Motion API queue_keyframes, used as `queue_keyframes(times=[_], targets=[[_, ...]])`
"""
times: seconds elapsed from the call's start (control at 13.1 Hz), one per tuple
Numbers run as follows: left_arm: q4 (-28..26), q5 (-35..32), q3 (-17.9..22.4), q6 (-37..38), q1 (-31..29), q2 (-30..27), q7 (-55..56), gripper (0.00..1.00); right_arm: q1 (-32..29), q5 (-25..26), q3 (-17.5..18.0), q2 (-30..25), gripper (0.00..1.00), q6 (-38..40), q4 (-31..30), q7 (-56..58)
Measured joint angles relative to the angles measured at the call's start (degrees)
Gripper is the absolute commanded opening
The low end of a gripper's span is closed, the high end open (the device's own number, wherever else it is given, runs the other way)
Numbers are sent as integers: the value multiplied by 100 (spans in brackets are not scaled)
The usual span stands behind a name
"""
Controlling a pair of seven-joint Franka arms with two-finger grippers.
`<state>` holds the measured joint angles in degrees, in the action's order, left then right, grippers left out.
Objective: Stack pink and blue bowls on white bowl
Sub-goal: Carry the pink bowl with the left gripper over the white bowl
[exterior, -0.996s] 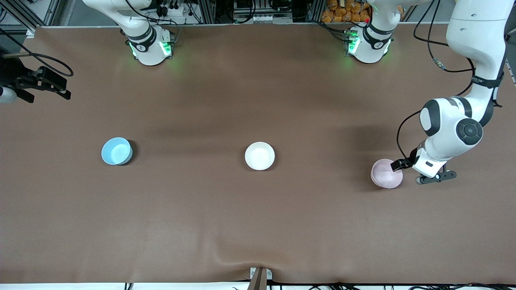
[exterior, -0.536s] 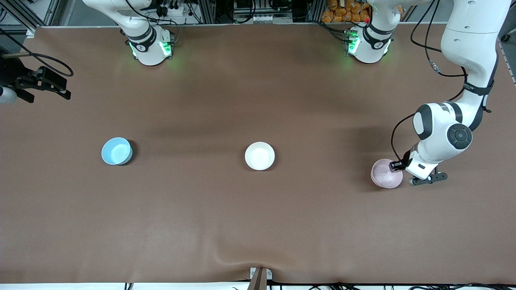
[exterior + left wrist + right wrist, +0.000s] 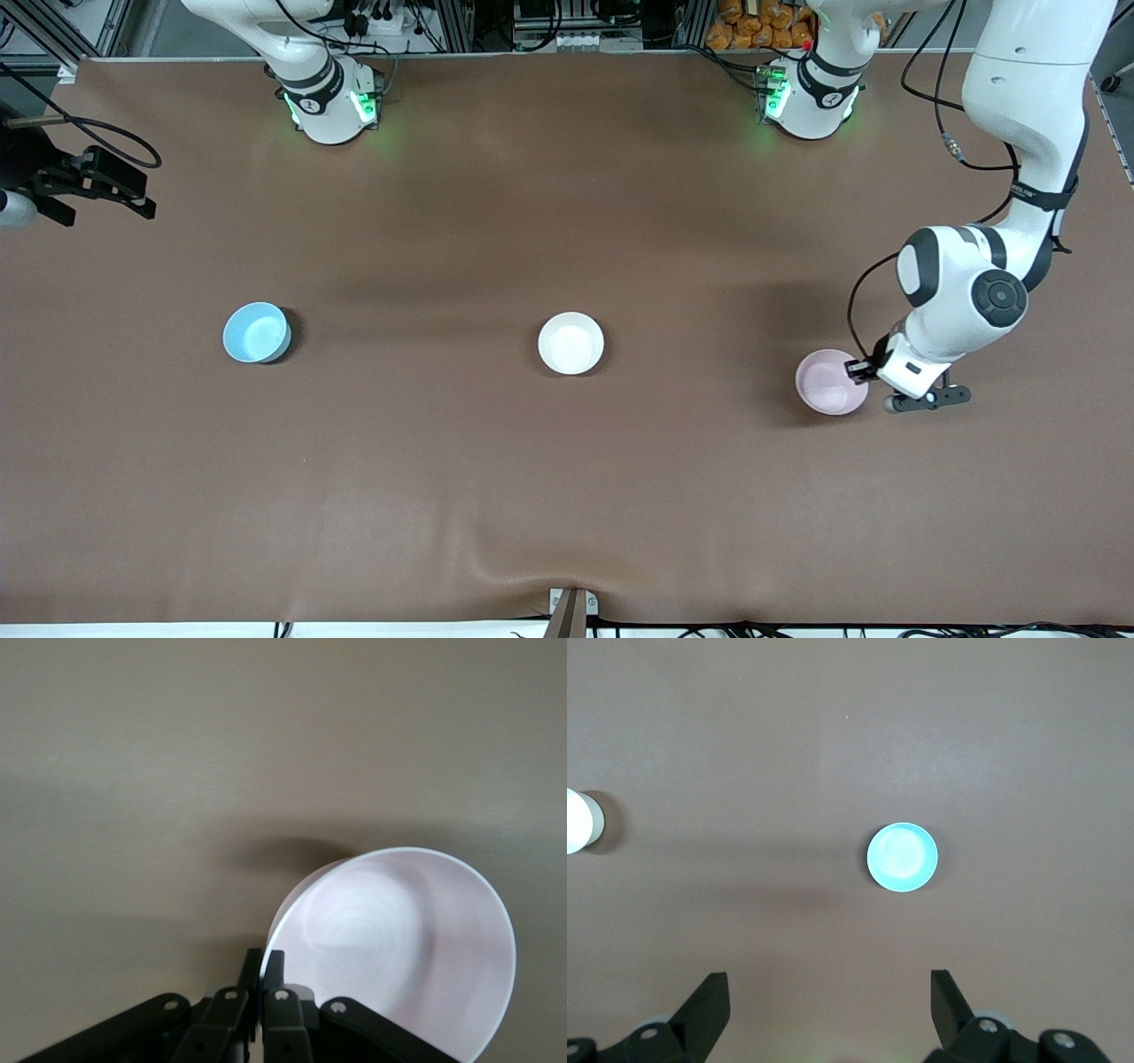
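Observation:
The pale pink bowl is at the left arm's end of the table. My left gripper is shut on its rim, one finger inside and one outside. In the left wrist view the pink bowl stands on the table in my left gripper's hold, with its shadow beside it. The white bowl sits at mid-table. The sky-blue bowl sits toward the right arm's end. My right gripper waits high over that end, open and empty. Its wrist view shows the blue bowl below my right gripper.
The brown table mat bears only the three bowls, all in one row. The white bowl's edge also shows in the right wrist view. A small bracket sits at the table's front edge.
My left gripper has closed on the pink bowl's rim and shifted it a short way toward the white bowl. The right arm has not moved.

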<state>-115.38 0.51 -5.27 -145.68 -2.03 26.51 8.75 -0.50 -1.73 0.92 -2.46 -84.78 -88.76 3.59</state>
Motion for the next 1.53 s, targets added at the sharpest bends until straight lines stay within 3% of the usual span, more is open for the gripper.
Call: queue_keyframes(times=[0.23, 0.54, 1.0, 1.53], targets=[[248, 18, -620, 483, 7, -205, 423, 0, 0, 0, 0, 0, 100, 0, 0, 0], [1075, 27, -1412, 1324, 326, -266, 1798, 0, 0, 0, 0, 0, 100, 0, 0, 0], [1813, 28, -1430, 1409, 1893, 270, 3445, 0, 0, 0, 1, 0, 100, 0, 0, 0], [2039, 27, -1394, 1345, 2489, 942, 3945, 0, 0, 0, 1, 0, 100, 0, 0, 0]])
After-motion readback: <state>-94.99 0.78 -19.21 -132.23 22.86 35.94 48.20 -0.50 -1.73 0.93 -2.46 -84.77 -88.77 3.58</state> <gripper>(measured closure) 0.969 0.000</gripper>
